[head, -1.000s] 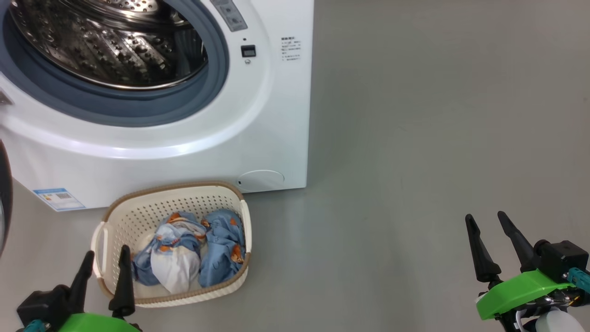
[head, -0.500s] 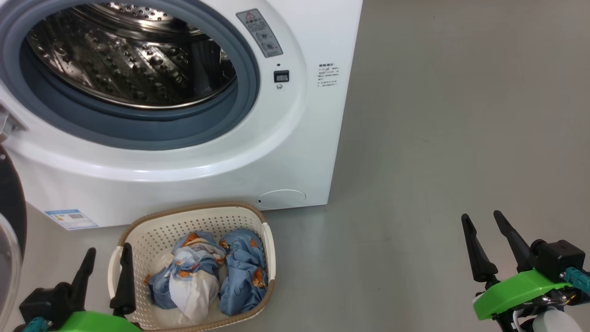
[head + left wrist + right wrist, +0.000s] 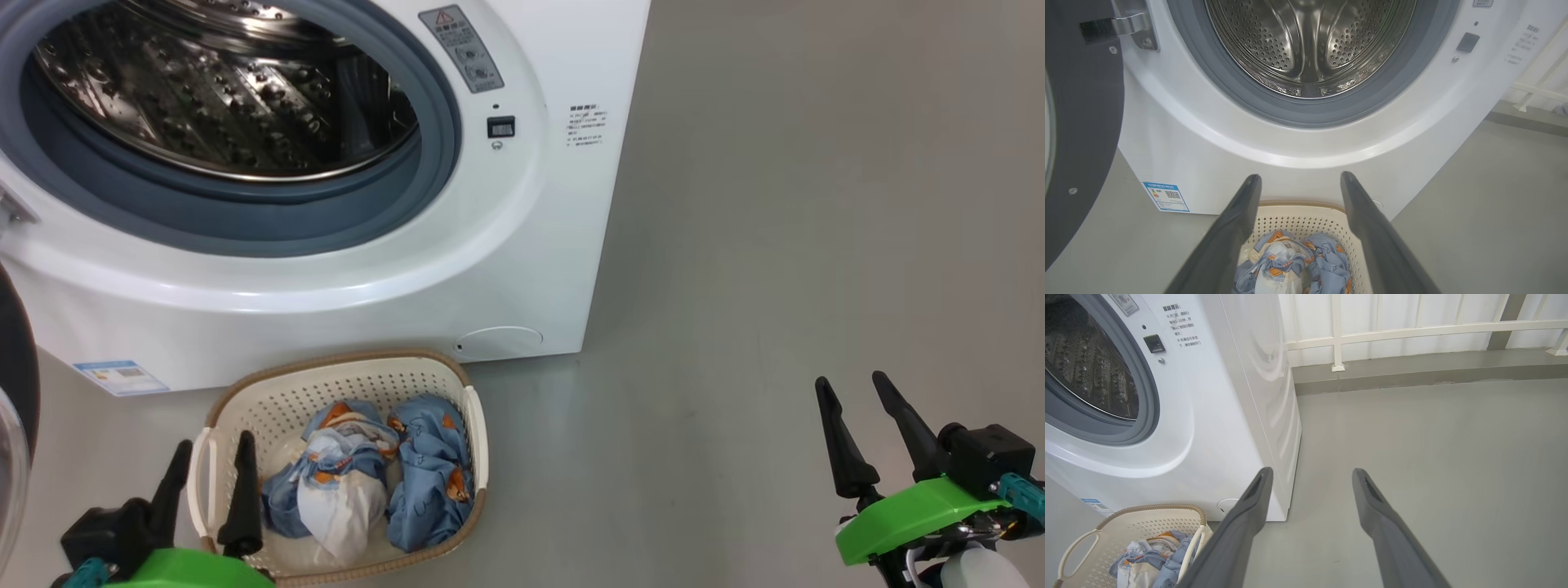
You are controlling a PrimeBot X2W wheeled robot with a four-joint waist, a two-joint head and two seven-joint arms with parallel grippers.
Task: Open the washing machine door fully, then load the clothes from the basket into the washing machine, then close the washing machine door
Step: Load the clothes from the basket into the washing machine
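1. The washing machine door (image 3: pixel 1081 122) stands swung out to the left of the washing machine (image 3: pixel 522 245). Its dark inner face and hinge show at the left of the left wrist view. The round opening is unobstructed, so the opening step is judged complete.
2. The drum (image 3: pixel 1310 41) is bare steel in every part visible, with no cloth seen inside or on the grey gasket (image 3: pixel 245 220).
3. The basket (image 3: pixel 335 365) sits on the floor (image 3: pixel 775 245) just in front of the machine's lower panel, below the opening. The clothes (image 3: pixel 367 482) lie inside it in two crumpled bundles side by side: light blue with orange prints, and one white part.
4. The left gripper (image 3: pixel 212 457) hovers at the basket's near left corner with its jaws apart and nothing between them. In its wrist view the clothes lie low between the two fingers.
5. The right gripper (image 3: pixel 851 392) hangs over bare floor, well apart from the basket, with its jaws apart and empty.
6. Step in hand, as judged: loading is at its very start, with no garment lifted yet.
7. The next move calls for the left gripper to descend into the basket over the nearer bundle and close on a raised fold. It must then lift high enough for trailing cloth to clear the brown rim, then carry the load up past the gasket into the drum. The fabric is soft and loosely bundled — a shallow pinch is likely to slip or bring only part of it.
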